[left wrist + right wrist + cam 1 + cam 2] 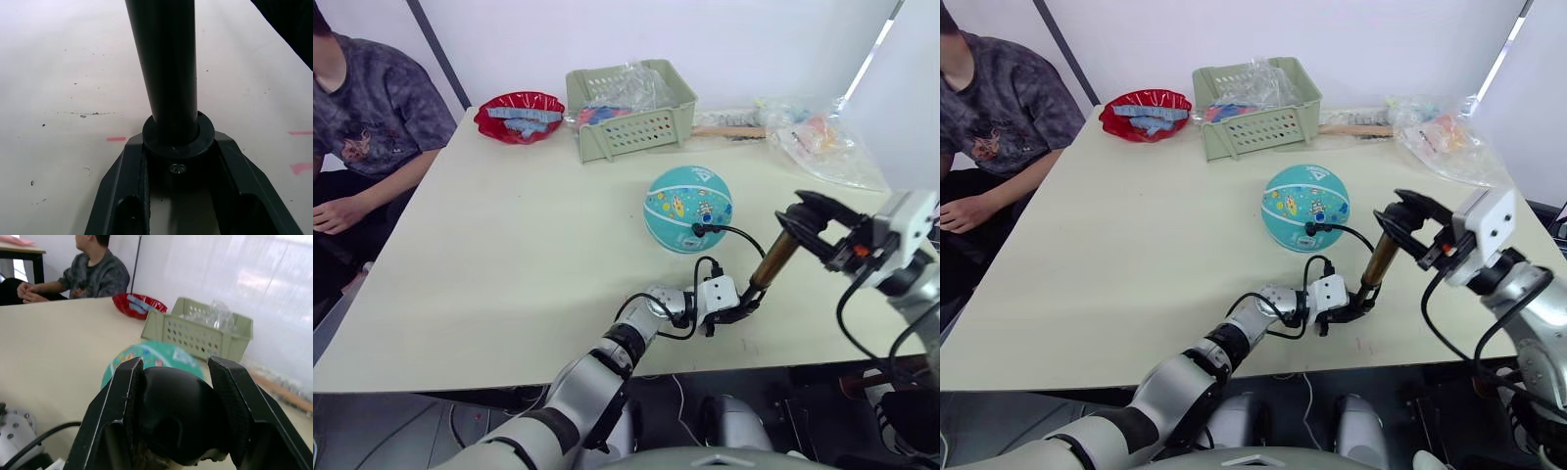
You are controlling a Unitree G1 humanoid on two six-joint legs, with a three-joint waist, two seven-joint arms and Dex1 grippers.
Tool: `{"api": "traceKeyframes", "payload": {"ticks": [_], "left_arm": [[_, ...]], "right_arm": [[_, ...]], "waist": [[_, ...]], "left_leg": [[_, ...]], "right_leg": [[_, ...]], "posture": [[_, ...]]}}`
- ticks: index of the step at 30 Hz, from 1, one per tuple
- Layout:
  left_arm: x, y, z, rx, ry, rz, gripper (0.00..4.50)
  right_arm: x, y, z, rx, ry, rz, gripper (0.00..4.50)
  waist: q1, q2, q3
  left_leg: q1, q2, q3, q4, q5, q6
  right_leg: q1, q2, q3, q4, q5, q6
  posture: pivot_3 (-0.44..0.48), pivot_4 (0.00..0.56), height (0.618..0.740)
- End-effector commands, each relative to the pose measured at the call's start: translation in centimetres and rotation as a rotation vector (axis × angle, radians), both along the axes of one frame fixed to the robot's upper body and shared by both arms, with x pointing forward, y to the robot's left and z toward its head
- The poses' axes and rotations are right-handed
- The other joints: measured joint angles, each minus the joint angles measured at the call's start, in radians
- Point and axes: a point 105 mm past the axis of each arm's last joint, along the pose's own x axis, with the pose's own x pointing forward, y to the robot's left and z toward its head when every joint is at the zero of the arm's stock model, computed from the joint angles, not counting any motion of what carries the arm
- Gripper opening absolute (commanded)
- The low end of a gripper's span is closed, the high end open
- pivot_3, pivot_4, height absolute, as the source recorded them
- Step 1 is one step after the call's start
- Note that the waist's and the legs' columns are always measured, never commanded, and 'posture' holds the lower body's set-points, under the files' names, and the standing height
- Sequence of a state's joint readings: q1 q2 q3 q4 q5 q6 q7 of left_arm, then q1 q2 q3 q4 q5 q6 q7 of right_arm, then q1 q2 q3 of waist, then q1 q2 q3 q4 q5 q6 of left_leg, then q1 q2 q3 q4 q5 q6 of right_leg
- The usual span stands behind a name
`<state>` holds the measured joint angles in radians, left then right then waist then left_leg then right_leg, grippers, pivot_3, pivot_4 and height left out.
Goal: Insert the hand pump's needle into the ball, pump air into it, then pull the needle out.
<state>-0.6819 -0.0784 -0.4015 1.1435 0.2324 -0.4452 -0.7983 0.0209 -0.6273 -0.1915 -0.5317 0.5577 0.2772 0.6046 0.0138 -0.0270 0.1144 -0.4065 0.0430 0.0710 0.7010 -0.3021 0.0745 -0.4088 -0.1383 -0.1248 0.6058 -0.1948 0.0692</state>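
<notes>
The pump point(771, 262) stands tilted on the table point(509, 264) near the ball point(688, 208); the left gripper point(744, 305) clamps its base, the right gripper point(800, 217) clasps its handle.

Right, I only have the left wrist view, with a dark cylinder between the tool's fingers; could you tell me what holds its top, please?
Observer: The right tool is clamped on the black top end of the short gold-brass hand pump.
Operator: Thanks, and where does its hose go?
Observer: The thin black hose ends in a fitting against the teal cartoon-print ball; the needle itself is too small to see.
Operator: Is anyone nearby?
Observer: A person in a grey shirt sits on the robot's left.
</notes>
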Motion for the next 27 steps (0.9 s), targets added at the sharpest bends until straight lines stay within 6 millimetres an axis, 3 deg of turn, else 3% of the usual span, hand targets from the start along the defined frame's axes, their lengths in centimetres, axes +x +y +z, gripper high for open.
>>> {"api": "traceKeyframes", "payload": {"ticks": [1,6,9,15,21,27], "left_arm": [[-2.1,2.8,-4.8,0.184,0.115,-0.008,1.13],[-2.2,2.7,-4.8,0.182,0.116,-0.010,1.13],[-2.2,2.7,-4.8,0.181,0.116,-0.008,1.13],[-2.1,2.9,-4.9,0.185,0.118,-0.003,1.13],[-2.3,2.9,-4.9,0.185,0.124,-0.003,1.13],[-2.3,2.9,-4.9,0.182,0.123,-0.005,1.13]], "right_arm": [[0.0,0.5,-7.0,-0.055,0.203,-0.041,1.59],[-0.1,0.9,-9.5,-0.065,0.242,-0.053,1.59],[-0.7,1.6,-9.7,-0.034,0.255,-0.009,1.59],[-0.6,2.1,-4.4,-0.010,0.138,0.091,1.59],[0.0,-0.7,1.4,-0.067,0.040,0.061,1.59],[-0.7,-2.5,6.7,-0.046,-0.056,0.056,1.59]], "waist": [[-0.001,0.000,-0.001],[-0.002,0.002,0.000],[-0.001,0.001,0.000],[-0.001,0.003,0.002],[0.002,0.014,0.013],[0.003,0.015,0.015]], "left_leg": [[0.000,0.000,0.000,0.000,0.000,0.000],[0.004,0.001,0.001,0.000,0.000,0.000],[0.005,0.001,0.002,-0.002,-0.002,-0.004],[0.005,0.002,0.002,-0.002,-0.003,-0.004],[0.003,0.001,0.003,-0.002,0.000,-0.001],[-0.005,-0.003,0.001,-0.001,0.000,0.000]], "right_leg": [[0.000,0.000,0.000,0.000,0.000,0.000],[0.002,0.000,0.001,0.000,0.000,0.000],[0.002,-0.001,0.001,0.000,0.000,0.000],[0.002,-0.001,0.000,0.000,0.000,0.000],[0.001,-0.001,0.000,-0.001,0.000,0.000],[-0.005,-0.002,-0.002,-0.002,0.003,-0.004]], "posture": [[0.000,0.150,0.740],[0.000,0.150,0.740],[0.000,0.150,0.740],[0.000,0.150,0.740],[0.000,0.150,0.740],[0.000,0.150,0.740]]}}
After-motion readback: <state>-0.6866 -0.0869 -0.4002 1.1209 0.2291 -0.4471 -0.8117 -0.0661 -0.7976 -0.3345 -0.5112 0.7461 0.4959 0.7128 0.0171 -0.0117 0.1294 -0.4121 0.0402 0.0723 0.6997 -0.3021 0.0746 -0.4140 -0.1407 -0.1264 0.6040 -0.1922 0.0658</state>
